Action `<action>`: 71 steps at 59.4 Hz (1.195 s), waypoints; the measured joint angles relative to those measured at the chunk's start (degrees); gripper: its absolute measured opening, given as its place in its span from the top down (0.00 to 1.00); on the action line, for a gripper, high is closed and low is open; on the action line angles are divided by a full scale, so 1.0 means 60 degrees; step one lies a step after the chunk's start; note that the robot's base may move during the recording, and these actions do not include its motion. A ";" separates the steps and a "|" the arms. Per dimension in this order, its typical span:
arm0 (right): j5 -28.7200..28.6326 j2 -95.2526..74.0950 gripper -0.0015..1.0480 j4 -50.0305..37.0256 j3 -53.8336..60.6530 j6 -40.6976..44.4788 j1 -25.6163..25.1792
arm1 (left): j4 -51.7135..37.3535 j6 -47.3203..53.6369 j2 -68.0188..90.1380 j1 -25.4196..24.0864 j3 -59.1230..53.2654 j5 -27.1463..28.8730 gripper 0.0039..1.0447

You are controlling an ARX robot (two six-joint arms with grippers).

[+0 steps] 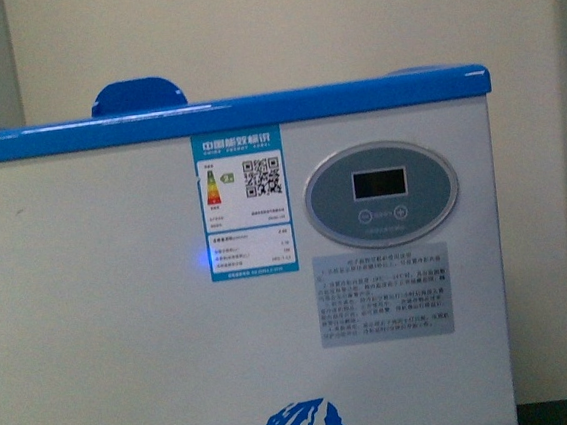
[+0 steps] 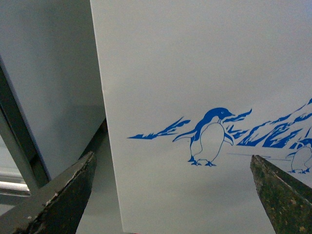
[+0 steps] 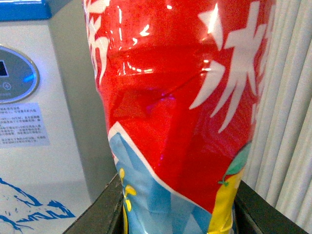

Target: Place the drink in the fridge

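Your right gripper (image 3: 178,214) pinches the drink bottle (image 3: 180,112) on its glossy label; likely slick, light, squashy; hold gently; left gripper (image 2: 170,195) spread, empty.

Left gripper (image 2: 173,195) wide; right gripper (image 3: 178,214) around drink (image 3: 175,97).
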State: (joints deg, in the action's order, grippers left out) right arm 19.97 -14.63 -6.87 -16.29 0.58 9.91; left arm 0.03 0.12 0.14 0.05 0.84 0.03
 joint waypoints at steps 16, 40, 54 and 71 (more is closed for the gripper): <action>0.0000 0.0000 0.62 0.0000 -0.0004 0.0044 0.0000 | -0.0004 0.0000 0.0000 0.0000 0.0000 -0.0007 0.08; 0.0004 -0.0004 0.62 0.0000 -0.0004 0.0055 0.0000 | -0.0004 -0.0004 0.0000 0.0000 0.0000 0.0000 0.08; 0.0000 -0.0004 0.63 -0.0004 -0.0007 0.0051 0.0000 | -0.0004 0.0000 0.0000 0.0000 0.0000 0.0000 0.08; 0.0004 -0.0007 0.63 -0.0004 -0.0011 0.0051 0.0000 | 0.0903 -0.2018 0.1621 -0.0729 0.0648 -0.1854 0.08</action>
State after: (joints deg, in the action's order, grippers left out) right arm 19.99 -14.68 -6.90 -16.36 0.89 9.91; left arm 5.45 -11.99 9.87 -4.32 4.73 -11.09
